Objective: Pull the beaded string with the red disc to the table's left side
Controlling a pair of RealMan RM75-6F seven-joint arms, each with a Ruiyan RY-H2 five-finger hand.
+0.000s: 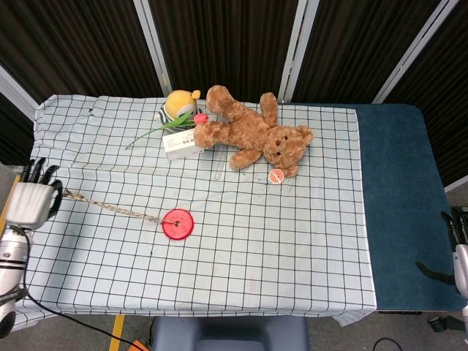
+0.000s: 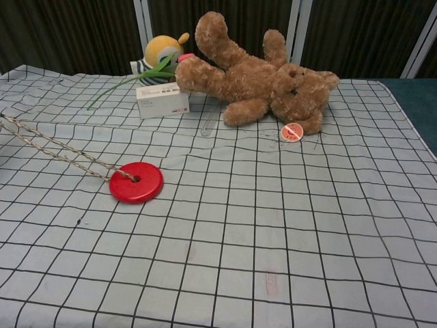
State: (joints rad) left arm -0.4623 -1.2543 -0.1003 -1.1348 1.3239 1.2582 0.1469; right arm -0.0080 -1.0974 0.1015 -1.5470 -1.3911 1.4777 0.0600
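Note:
The red disc [image 1: 178,224] lies flat on the checked cloth at the left of the table, and shows in the chest view too [image 2: 136,182]. Its beaded string [image 1: 110,207] runs taut from the disc leftward to my left hand [image 1: 31,199], which grips the string's end at the table's left edge. In the chest view the string [image 2: 54,150] rises toward the left frame edge and the left hand is out of frame. My right hand [image 1: 455,232] barely shows at the right frame edge, beside the table; its fingers are too cropped to read.
A brown teddy bear [image 1: 252,137] lies at the back centre with a white box [image 1: 181,143], a yellow plush toy [image 1: 179,102] and a green stem [image 1: 150,133] to its left. A small round tag [image 1: 276,175] lies below the bear. Dark blue cloth [image 1: 398,197] covers the table's right end.

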